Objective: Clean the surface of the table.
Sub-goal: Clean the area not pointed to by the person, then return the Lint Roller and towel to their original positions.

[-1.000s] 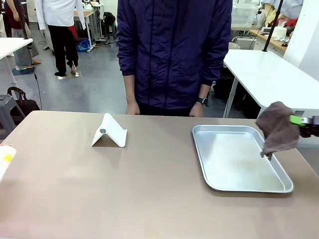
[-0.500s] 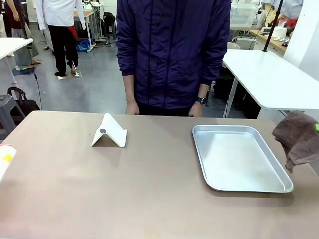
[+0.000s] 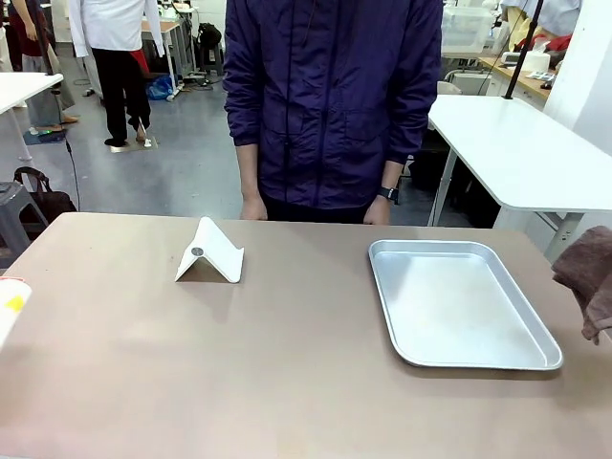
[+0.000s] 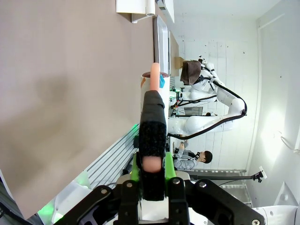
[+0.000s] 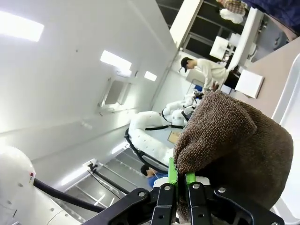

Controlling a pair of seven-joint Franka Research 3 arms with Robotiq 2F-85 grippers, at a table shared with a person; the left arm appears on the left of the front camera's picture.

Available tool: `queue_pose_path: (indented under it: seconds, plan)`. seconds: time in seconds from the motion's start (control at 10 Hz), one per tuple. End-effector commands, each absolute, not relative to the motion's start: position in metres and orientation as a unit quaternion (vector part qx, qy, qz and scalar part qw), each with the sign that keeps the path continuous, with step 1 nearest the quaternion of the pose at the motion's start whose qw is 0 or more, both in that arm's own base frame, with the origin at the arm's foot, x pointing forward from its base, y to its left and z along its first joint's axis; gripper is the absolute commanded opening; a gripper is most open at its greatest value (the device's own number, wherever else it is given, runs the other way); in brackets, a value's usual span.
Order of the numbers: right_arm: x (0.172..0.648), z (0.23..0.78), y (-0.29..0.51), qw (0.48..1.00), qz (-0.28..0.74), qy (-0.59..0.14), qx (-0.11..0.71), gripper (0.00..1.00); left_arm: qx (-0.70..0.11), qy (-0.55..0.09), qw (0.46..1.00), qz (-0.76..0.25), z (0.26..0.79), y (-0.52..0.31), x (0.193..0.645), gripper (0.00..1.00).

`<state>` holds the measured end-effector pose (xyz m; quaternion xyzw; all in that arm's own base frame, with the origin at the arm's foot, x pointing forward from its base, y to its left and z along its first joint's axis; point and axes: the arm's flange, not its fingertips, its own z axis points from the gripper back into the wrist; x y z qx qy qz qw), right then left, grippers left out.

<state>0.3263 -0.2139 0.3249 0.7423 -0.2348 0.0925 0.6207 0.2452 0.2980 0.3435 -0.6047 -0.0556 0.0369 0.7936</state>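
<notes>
Since the earlier frame, brown cloth moves rightward off metal tray. Right gripper pinches its soft, light fold; left gripper clamps a pinkish-tipped tool. Table: rigid, wipeable.

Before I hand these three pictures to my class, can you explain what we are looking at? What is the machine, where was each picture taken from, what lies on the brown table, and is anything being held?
The machine is a pair of white robot arms, each ending in a two-finger gripper. One picture comes from a fixed camera between the arms, looking across the table at a person standing on the far side. The other two come from cameras on the wrists, looking along each gripper's fingers, so they appear tilted.

On the table lie a shallow metal tray and a small folded white stand.

The right gripper is shut on a brown cloth, which also hangs at the right edge of the front picture. The left gripper is shut on a slim object with a pinkish tip; I cannot tell what it is.
</notes>
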Motion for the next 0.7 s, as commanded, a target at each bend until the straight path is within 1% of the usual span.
queue_pose_path:
  seconds: [0.0,0.6]
  plan:
    - [0.3241,0.3259,-0.2091,0.617,0.093,-0.235,0.745,0.07,-0.605,-0.054,0.793,0.044,0.3467,0.2951,0.2447,0.22]
    - [0.3241,0.3259,-0.2091,0.617,0.093,-0.235,0.745,0.07,-0.605,-0.054,0.793,0.044,0.3467,0.2951,0.2447,0.22]
